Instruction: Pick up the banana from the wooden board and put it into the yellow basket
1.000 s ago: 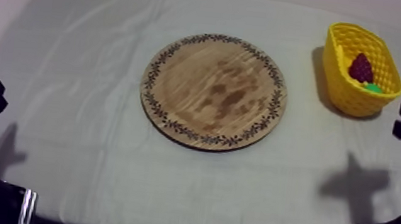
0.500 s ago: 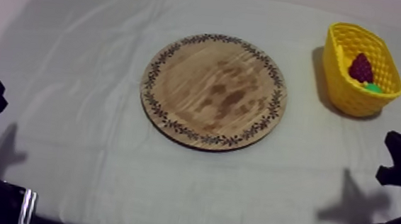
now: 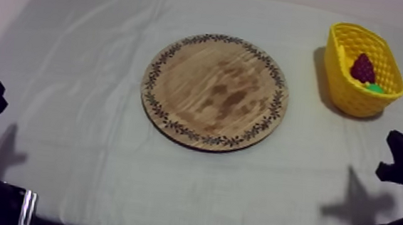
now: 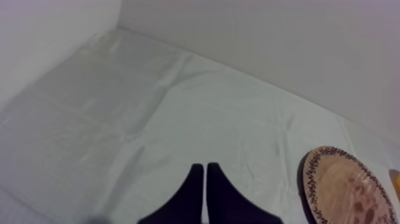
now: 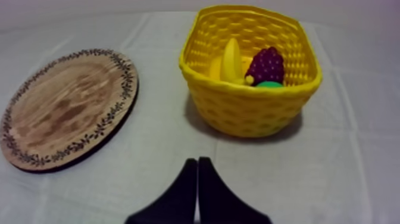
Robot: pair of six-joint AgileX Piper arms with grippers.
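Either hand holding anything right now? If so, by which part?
Nothing held: left hand and right hand both shut empty; banana is in the basket.

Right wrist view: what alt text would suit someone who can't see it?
A yellow basket on a grey-white cloth holds a banana, a bunch of grapes and something green. A round wooden board with a patterned rim lies beside it, and the right gripper, shut on nothing, points toward the basket.
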